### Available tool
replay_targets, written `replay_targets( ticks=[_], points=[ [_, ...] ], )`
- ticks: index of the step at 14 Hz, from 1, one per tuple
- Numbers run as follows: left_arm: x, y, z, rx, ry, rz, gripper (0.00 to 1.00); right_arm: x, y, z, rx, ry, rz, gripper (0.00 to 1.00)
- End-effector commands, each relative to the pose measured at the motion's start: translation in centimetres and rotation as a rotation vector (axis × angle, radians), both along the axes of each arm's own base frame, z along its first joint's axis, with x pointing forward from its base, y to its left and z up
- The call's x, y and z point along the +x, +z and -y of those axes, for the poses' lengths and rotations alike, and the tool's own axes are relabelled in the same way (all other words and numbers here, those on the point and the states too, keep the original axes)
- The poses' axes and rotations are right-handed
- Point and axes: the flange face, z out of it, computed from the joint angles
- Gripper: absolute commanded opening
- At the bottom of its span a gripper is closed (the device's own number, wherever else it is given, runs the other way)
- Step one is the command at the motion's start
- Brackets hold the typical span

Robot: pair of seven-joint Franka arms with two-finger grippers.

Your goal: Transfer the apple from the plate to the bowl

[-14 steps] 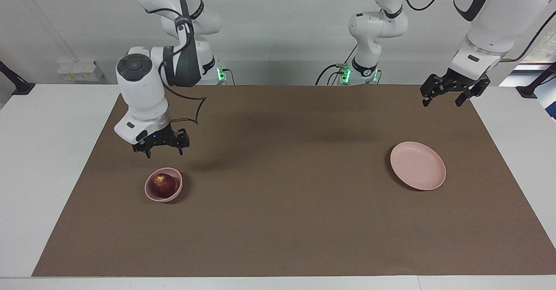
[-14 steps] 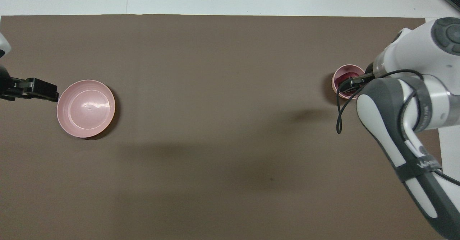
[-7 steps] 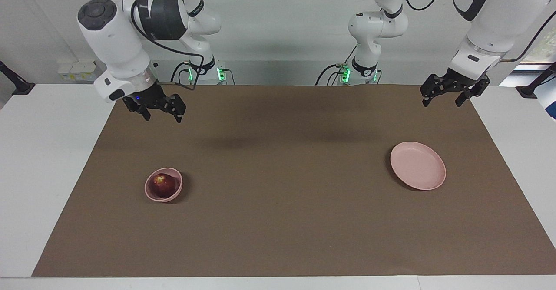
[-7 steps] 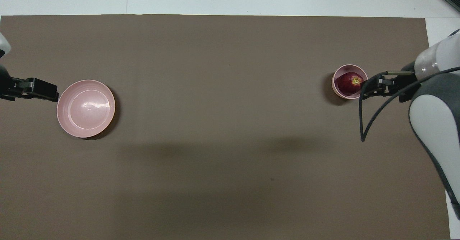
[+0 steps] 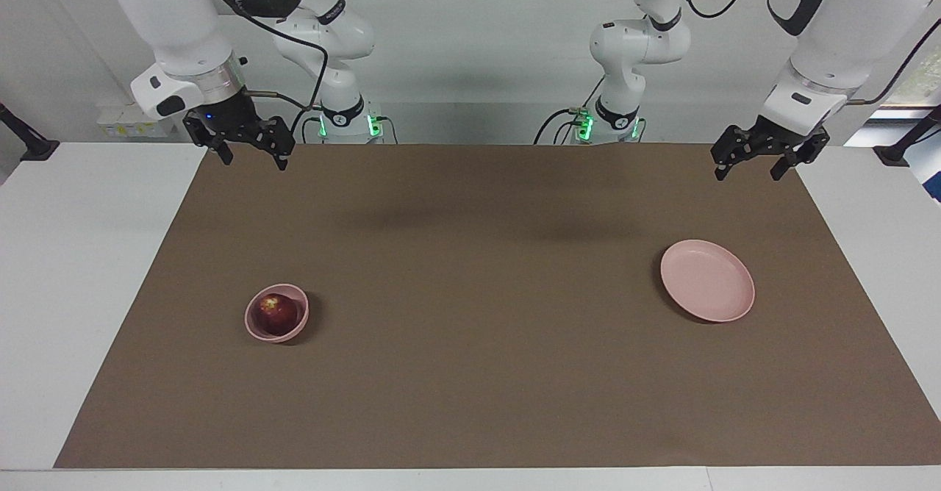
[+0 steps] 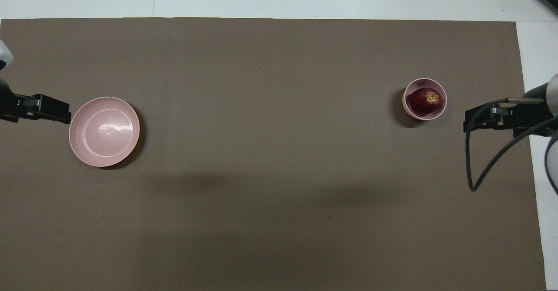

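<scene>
Brown mat on table: apple sits in bowl, plate bare at left arm's end. Right hand, released and empty, has risen clear of bowl; left hand, released, waits. Task looks complete.

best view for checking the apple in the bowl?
Overhead view: it looks straight into the bowl, showing the apple with its stem end up. The facing view shows the apple slantwise, its lower part hidden by the rim.
</scene>
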Motion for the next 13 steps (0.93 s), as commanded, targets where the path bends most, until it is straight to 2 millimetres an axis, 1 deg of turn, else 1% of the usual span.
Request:
replay_targets(
  ticks=[1,2,5,7,8,10,13],
  points=[
    [0.0,0.6,-0.4,0.001,-0.006,-0.002,1.0,0.3,-0.2,2.3,0.032,-0.012,0.024,1.0],
    [0.0,0.6,-0.4,0.001,-0.006,-0.002,1.0,0.2,-0.1,3.5,0.046,0.018,0.026,1.0],
    [0.0,0.6,-0.4,0.001,-0.006,-0.004,1.0,-0.1,0.2,3.5,-0.003,0.042,0.021,1.0],
    [0.0,0.6,-0.4,0.001,-0.006,-0.004,1.0,0.0,0.2,3.7,-0.01,-0.002,0.021,1.0],
    [0.0,0.6,-0.4,0.001,-0.006,-0.002,1.0,-0.1,0.2,3.2,-0.01,-0.008,0.019,1.0],
    [0.0,0.6,-0.4,0.001,-0.006,-0.004,1.0,-0.1,0.1,3.0,-0.007,-0.01,0.018,1.0],
    [0.0,0.6,-0.4,0.001,-0.006,-0.004,1.0,-0.3,0.1,3.3,-0.005,-0.014,0.006,1.0]
  ],
)
